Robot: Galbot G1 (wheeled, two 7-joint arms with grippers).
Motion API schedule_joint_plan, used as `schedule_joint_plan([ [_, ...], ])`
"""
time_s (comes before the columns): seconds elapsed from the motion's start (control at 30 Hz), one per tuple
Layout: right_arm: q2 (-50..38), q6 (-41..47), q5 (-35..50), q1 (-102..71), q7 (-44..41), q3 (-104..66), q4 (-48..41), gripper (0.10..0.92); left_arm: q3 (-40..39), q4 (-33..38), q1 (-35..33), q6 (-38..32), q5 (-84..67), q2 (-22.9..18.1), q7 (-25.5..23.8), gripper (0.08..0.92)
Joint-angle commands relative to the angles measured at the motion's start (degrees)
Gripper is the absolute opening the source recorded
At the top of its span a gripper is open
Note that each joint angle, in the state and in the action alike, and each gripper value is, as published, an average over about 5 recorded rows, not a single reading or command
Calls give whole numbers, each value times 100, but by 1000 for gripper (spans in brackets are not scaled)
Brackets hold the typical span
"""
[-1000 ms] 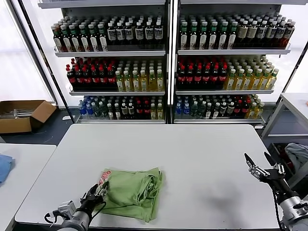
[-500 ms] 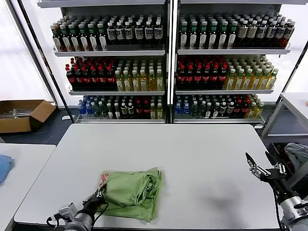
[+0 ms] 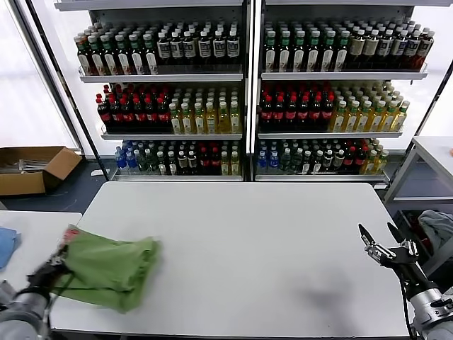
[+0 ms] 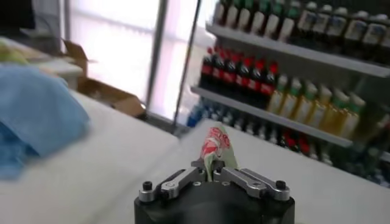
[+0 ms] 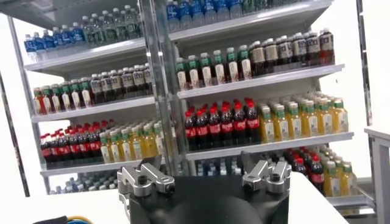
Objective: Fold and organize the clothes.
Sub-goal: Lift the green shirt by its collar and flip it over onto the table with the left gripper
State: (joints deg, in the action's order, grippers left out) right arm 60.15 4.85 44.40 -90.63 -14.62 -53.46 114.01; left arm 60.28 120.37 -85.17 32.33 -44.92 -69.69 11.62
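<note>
Left gripper (image 3: 55, 268) clamped on folded green polo shirt (image 3: 110, 270) at the table's left edge; right gripper (image 3: 386, 244) idle, fingers apart.

Head view: shirt bundled, hanging over the near-left edge of the white table (image 3: 269, 241), spanning the gap toward the side table (image 3: 32, 234); red-and-white print shows at the pinched end. Left wrist view: jaws closed on a fold of printed fabric (image 4: 214, 148); blue cloth (image 4: 33, 115) lies on the side table beyond. Right gripper hovers above the table's far right edge, well apart from the shirt. Bottle shelves (image 3: 248, 92) behind.
</note>
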Motion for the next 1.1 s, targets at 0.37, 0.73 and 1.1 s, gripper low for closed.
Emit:
schedule_joint_plan([
  [0.37, 32, -63, 36, -120, 12, -127, 62, 823, -1019, 1156, -187, 6, 910, -133, 37, 120],
  [0.73, 129, 2, 16, -215, 44, -244, 249, 823, -4149, 895, 192, 36, 1101, -827, 885, 120],
  [1.1, 143, 98, -25, -282, 94, -209, 355, 823, -5742, -562, 1623, -92, 374, -1417, 1409, 120],
])
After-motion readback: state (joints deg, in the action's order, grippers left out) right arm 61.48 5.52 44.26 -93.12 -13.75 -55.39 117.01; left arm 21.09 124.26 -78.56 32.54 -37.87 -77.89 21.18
